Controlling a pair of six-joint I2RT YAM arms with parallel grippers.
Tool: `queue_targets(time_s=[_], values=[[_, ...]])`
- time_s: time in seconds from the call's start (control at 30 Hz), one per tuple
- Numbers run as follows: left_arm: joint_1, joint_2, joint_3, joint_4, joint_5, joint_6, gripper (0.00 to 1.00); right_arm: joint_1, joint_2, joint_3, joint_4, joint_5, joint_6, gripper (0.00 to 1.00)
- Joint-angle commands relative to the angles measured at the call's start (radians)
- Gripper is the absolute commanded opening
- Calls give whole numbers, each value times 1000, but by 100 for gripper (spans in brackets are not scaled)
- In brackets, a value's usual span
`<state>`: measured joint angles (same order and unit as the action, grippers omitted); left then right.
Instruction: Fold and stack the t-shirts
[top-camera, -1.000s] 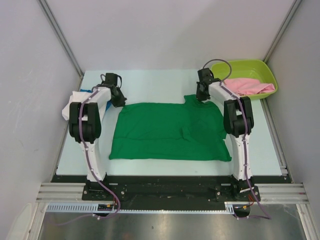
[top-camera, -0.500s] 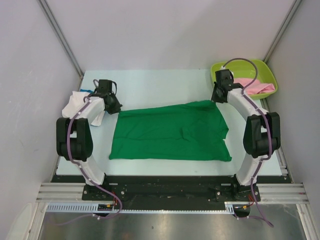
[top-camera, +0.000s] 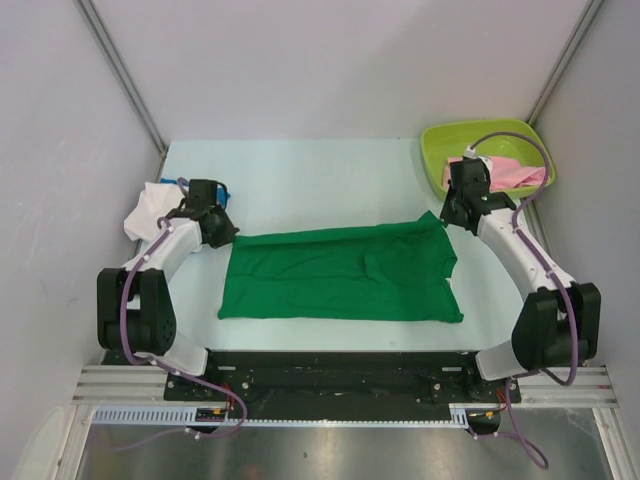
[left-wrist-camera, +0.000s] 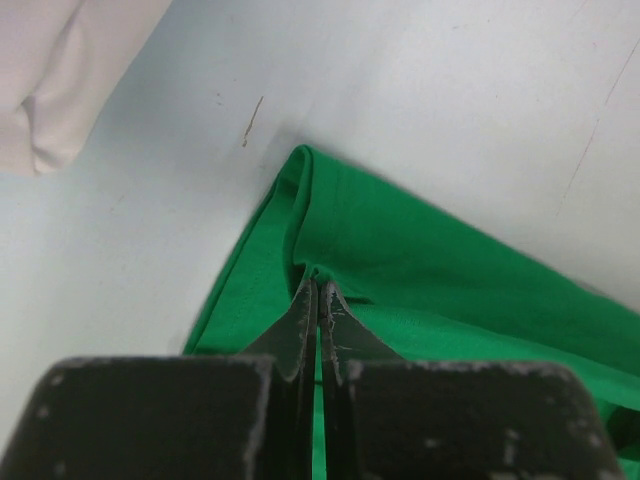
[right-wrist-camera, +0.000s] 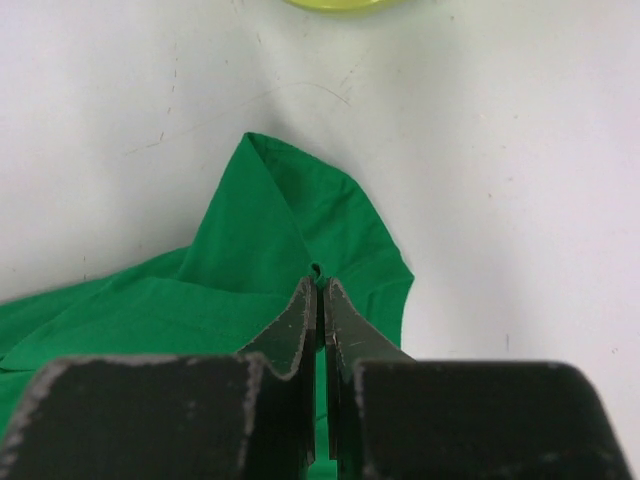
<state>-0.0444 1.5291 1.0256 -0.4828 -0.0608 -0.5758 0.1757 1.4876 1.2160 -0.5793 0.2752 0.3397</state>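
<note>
A lime tub (top-camera: 437, 160) sits at the desk's (top-camera: 320, 170) far right corner with a pink shirt (top-camera: 515, 175) in it. A white shirt (top-camera: 148, 208) lies crumpled at the left edge, beside the left arm. The green shirt (top-camera: 340, 280) lies flat mid-desk between the arms. The left end effector (left-wrist-camera: 318, 290) is pinched closed on its far left corner, and the right end effector (right-wrist-camera: 320, 285) on its far right corner. Since a second ago both have moved outward and nearer, drawing the shirt's far edge toward its near hem.
</note>
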Motion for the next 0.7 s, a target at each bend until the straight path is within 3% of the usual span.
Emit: queue_targets(time_s=[0.0,0.37,0.67], values=[[9,-63,-32,19,-28,-2,0,-5,-137,-61,-33,50,21,0],[8,-152,-133,12,-30,-15,0,21,-386,-226,-106,73,137,0],[3,-225,-213,-17,-54,-39,0,191,-542,-403,-226,111,381,0]])
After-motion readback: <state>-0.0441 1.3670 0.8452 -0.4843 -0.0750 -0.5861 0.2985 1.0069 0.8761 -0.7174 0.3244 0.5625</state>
